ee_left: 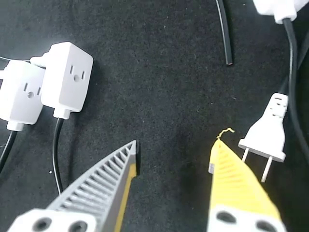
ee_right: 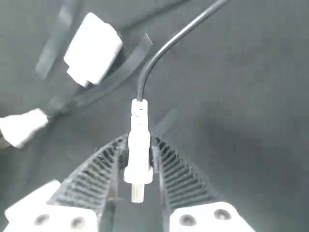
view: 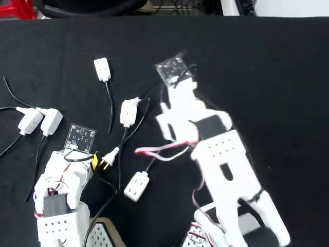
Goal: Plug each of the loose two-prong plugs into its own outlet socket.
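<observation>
Seemingly clamped plug (ee_right: 139,126) in right gripper (ee_right: 139,144)

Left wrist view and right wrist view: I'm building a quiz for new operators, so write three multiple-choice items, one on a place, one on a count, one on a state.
1. In the left wrist view the loose plug lies: A) beside the yellow finger; B) in a socket; C) on top of a socket.
2. White sockets side by side there: A) one; B) two; C) four.
3. The right gripper is: A) open; B) shut on a plug; C) shut on a socket.
Answers: A, its prongs are bare; B, two lie together; B, it clamps the plug's body.
</observation>
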You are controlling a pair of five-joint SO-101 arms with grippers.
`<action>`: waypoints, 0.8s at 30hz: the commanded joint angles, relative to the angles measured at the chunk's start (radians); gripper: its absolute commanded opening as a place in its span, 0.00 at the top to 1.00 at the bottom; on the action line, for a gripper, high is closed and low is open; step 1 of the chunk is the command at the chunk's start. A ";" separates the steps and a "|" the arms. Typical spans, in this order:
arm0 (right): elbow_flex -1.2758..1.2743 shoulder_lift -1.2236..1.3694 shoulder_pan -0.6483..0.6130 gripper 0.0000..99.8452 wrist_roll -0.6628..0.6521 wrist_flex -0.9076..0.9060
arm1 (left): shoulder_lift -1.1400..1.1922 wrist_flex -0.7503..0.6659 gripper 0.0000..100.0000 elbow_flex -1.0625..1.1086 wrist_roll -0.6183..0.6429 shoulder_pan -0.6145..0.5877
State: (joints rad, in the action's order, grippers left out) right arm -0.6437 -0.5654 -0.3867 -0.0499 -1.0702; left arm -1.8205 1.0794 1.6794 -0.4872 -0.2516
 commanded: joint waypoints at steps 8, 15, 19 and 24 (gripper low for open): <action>-0.320 -0.219 -0.359 0.99 0.180 0.434 | -0.003 -0.048 0.75 0.008 0.103 0.090; -0.549 -0.410 -0.397 0.99 0.077 0.511 | -0.003 -0.091 0.75 -0.128 0.351 0.068; -0.627 -0.476 -0.396 0.99 0.074 0.554 | -0.003 -0.044 0.75 -0.203 0.382 0.137; -0.671 -0.489 -0.394 0.99 0.074 0.609 | -0.003 0.031 0.75 -0.272 0.381 0.329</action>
State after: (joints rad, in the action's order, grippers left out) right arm -1.3080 -1.0273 -0.7718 0.0315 -0.5117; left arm -1.8205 1.0794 1.4906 -0.1189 -0.0184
